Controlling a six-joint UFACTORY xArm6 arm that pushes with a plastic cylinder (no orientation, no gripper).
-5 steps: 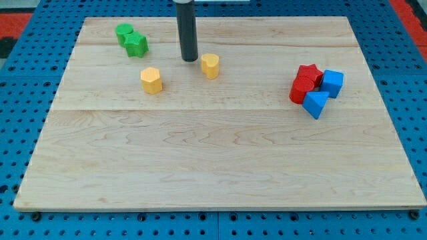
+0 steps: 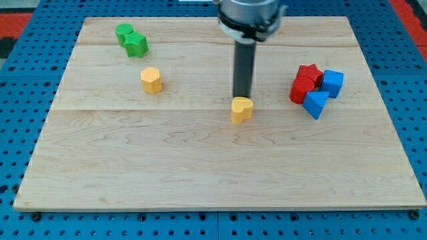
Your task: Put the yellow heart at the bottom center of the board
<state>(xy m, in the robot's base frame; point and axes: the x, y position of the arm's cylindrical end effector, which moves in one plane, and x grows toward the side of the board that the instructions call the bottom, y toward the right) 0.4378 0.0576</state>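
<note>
The small yellow heart-shaped block lies flat on the pale wooden board, a little to the view's right of the board's middle and roughly halfway between its top and bottom edges. Its lobes seem to face the view's bottom, though at this size the outline is hard to read. It stands alone, apart from the other blocks. The board's bottom centre lies well below it, toward the view's bottom.

- No readable text, labels, brands, numbers or signs on the wooden board, on the coloured blocks, or on the blue pegboard.
</note>
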